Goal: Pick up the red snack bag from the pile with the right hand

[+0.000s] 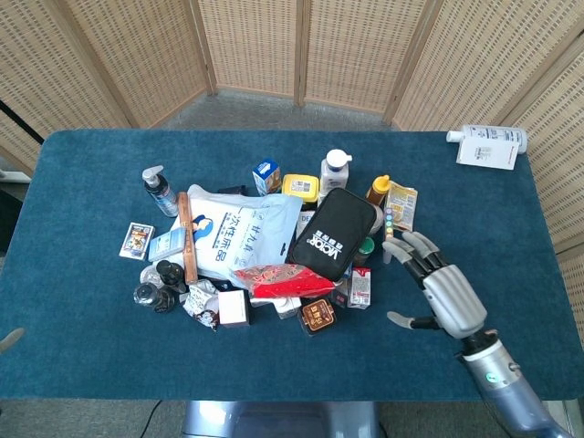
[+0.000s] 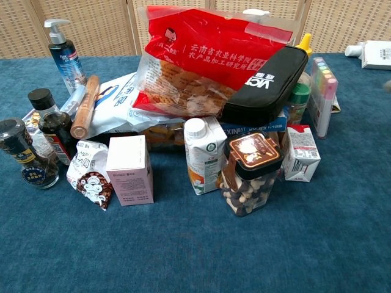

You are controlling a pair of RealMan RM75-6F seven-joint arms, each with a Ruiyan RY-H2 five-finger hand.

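The red snack bag (image 1: 283, 278) lies at the front of the pile, partly clear with red printing; in the chest view the red snack bag (image 2: 204, 58) leans on top of the heap. My right hand (image 1: 440, 290) hovers to the right of the pile, fingers spread, holding nothing, a short way from the small carton (image 1: 359, 286). In the chest view only a blurred fingertip (image 2: 387, 85) shows at the right edge. A grey tip of the left hand (image 1: 7, 339) shows at the left edge; its fingers are hidden.
A black zip case (image 1: 334, 233) lies beside the bag, over a white and blue pouch (image 1: 239, 233). In front stand a pink box (image 2: 129, 169), a milk carton (image 2: 204, 152) and a snack jar (image 2: 250, 173). A white bottle (image 1: 489, 145) lies at the far right corner.
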